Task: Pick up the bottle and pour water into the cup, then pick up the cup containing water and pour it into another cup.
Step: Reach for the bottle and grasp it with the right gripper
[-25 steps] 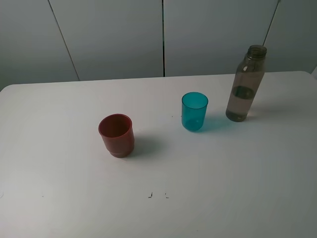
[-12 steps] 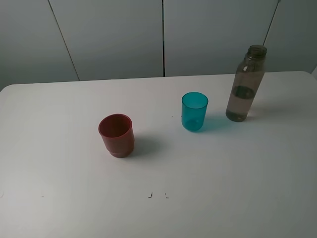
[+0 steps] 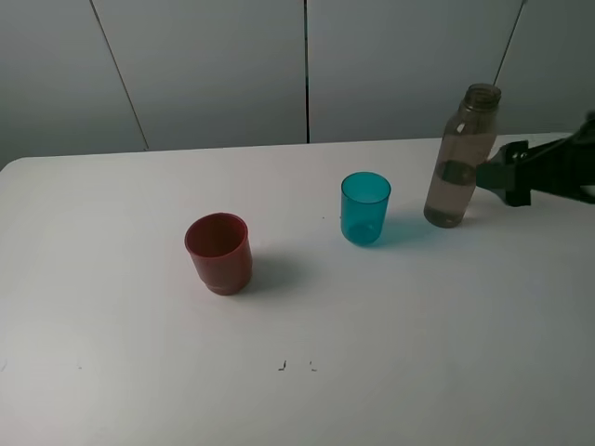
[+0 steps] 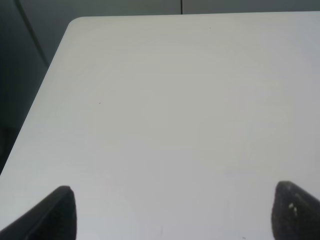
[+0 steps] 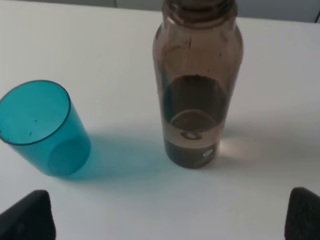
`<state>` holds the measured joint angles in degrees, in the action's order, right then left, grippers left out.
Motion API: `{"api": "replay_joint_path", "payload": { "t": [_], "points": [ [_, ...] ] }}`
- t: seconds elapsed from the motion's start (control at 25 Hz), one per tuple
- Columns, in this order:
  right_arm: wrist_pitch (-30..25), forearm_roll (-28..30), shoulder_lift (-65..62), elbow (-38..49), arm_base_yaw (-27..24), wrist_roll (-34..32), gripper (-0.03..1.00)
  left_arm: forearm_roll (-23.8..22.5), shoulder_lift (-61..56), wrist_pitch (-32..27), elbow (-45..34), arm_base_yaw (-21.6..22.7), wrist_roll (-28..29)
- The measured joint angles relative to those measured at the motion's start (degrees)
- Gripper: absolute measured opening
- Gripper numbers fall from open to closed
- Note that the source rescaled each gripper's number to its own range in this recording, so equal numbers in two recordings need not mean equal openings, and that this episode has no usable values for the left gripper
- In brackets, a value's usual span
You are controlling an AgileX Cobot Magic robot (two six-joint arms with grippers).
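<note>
A: Items on the table (image 3: 418, 353)?

B: One bottle (image 3: 460, 158), brown-tinted, uncapped, part-filled, upright at far right. One teal cup (image 3: 364, 209) near it, to its left. One red cup (image 3: 218, 253) further left, well apart.

A: Arms?

B: The right gripper (image 3: 493, 175): fingers spread wide, just beside the bottle, not touching. The left gripper (image 4: 177, 212): fingers spread wide above the table.

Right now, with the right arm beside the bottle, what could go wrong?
1. The bottle is tall, narrow and seems uncapped; if the open jaws of the right gripper bump it off-centre, it may tip and spill.
2. The teal cup stands close by; a falling bottle could knock it.
</note>
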<state>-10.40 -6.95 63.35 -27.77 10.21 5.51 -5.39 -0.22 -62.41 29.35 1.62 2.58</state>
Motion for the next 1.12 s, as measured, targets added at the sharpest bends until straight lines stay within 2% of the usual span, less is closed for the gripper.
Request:
{"api": "replay_joint_path", "payload": {
  "t": [0.24,0.48,0.76,1.0,1.12],
  "points": [
    [14.35,0.13,10.31,3.66,0.0,0.12,0.98,0.0,0.0,0.0,0.0,0.0,0.0],
    [20.31,0.51,20.26,4.15,0.0,0.12,0.98,0.0,0.0,0.0,0.0,0.0,0.0],
    [32.51,1.49,30.21,4.4,0.0,0.12,0.98,0.0,0.0,0.0,0.0,0.0,-0.11],
    [48.14,1.97,37.31,4.4,0.0,-2.22,0.98,0.0,0.0,0.0,0.0,0.0,-0.11],
    [54.18,1.97,40.73,4.4,0.0,-3.02,0.98,0.0,0.0,0.0,0.0,0.0,-0.11]
  ]
}}
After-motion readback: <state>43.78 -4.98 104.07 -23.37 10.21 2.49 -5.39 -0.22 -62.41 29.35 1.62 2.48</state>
